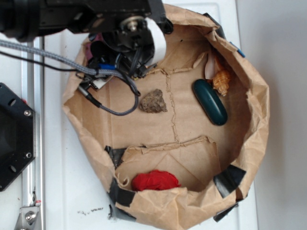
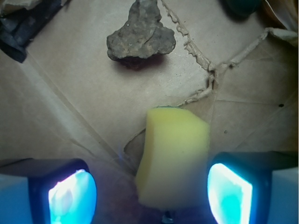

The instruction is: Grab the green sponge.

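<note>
Straddling the green sponge (image 2: 174, 156), the gripper (image 2: 152, 189) is seen in the wrist view with both fingers spread wide: the right pad (image 2: 230, 192) sits just beside the sponge's right edge, while a clear gap is left between the sponge and the left pad (image 2: 72, 198). Nothing is clamped; whether the right pad touches the foam cannot be told. The sponge is recorded as a yellow foam block with a thin dark green strip along its far edge, lying on the brown paper floor of a crumpled paper bag (image 1: 256, 103). In the exterior view the sponge is hidden under the arm (image 1: 103, 21) at the far-left of the bag. A brown rock (image 1: 153, 102) is noted near the bag's centre, apart from the sponge and beyond it in the wrist view. A dark green glossy oblong (image 1: 210, 101) lies to the right, with a tan shell-like item (image 1: 221, 80) just beside its far end. A red cloth ball (image 1: 154, 180) is seen at the near wall. The bag rests on a white tabletop (image 1: 62, 191).
</note>
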Robot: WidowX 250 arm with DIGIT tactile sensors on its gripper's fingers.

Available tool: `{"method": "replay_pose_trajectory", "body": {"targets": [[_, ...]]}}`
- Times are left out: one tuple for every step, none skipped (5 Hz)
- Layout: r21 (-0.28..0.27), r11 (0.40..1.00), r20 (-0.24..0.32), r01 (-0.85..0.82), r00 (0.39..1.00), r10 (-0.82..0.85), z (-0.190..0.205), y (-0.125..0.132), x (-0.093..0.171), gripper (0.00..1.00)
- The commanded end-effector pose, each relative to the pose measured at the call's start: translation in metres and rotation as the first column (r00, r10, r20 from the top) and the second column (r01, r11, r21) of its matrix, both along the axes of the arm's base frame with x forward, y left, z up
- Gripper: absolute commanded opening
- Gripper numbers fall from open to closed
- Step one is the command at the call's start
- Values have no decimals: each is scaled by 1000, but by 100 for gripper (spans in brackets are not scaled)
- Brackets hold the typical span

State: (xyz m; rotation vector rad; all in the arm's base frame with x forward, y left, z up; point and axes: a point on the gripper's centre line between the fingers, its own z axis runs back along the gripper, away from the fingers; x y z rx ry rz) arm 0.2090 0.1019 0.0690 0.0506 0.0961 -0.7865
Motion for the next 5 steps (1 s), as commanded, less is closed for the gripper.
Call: {"method": "replay_pose_trajectory", "body": {"targets": [[40,999,35,-2,999,1,-21,-3,15,100],[63,998,23,-8,1000,7,-34,-4,18,100],[69,997,26,-40,999,38,-38,-5,24,44],[68,996,35,-61,998,59,-36,-5,25,0],[49,997,45,-67,997,65,-28,-7,24,0]]}}
